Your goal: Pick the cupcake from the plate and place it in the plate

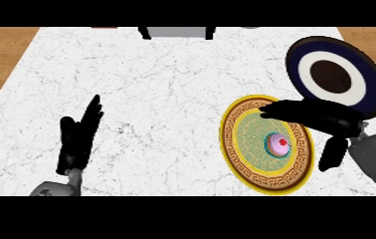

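A: What is seen toward the left edge of the worktop [147,83]?

B: The left hand [77,138] is seen there, near the front edge, fingers straight and pointing away from the robot. Nothing is held in it; it is simply resting, released, over the white marbled surface.

A: And further right?

B: A gold-rimmed plate [246,161] with a green centre and a patterned brown band is found near the front right corner. The cupcake [279,143], pink-topped with a red dot and a teal wrapper, is set on this plate, slightly right of its middle.

A: Is the cupcake being grasped?

B: No. The right hand [316,114] is held over the far part of the gold-rimmed plate, its fingers stretched leftward and uncurled, the thumb hanging down past the plate's right rim. The cupcake is seen just below the fingers; contact with them cannot be told, but nothing is enclosed.

A: What is placed nearest the right edge?

B: A dark blue plate [352,59] with a white ring and a brown centre is placed there, behind the right hand, partly covered by it.
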You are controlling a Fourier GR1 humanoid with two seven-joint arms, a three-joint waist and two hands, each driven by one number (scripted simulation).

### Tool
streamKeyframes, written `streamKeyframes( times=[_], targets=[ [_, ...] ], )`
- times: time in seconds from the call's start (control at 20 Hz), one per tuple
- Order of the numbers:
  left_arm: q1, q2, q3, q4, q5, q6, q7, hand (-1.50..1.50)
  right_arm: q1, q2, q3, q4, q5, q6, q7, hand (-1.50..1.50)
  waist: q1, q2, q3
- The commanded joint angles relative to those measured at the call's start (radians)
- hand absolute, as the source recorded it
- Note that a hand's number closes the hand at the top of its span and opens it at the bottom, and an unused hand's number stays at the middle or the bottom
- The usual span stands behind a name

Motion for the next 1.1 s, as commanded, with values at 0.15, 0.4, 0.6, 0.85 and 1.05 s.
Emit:
streamKeyframes(
  times=[0.15, 0.4, 0.6, 0.85, 1.05],
  targets=[
    [-0.020, -0.004, 0.045, -0.001, -0.022, -0.042, 0.034, 0.00, -0.051, 0.101, -0.011, 0.158, 0.145, 0.004, -0.080, -1.50, 0.002, 0.001, 0.000],
    [0.008, -0.044, 0.029, -0.066, -0.063, -0.011, 0.085, 0.00, -0.016, 0.092, -0.018, 0.149, 0.189, 0.003, -0.132, -1.50, 0.000, 0.000, 0.000],
    [0.086, -0.078, 0.009, -0.083, -0.095, -0.007, 0.012, 0.00, 0.000, 0.114, -0.039, 0.110, 0.185, 0.052, -0.079, -1.50, -0.001, -0.001, 0.000],
    [0.008, -0.070, 0.066, -0.032, -0.100, -0.037, 0.041, 0.00, 0.009, 0.170, -0.043, 0.084, 0.230, 0.061, -0.039, -1.50, -0.005, -0.001, 0.000],
    [0.033, -0.087, 0.080, 0.007, -0.105, -0.064, -0.003, 0.00, 0.032, 0.185, -0.035, 0.139, 0.298, -0.002, -0.091, -1.50, -0.004, -0.001, 0.000]
  ],
)
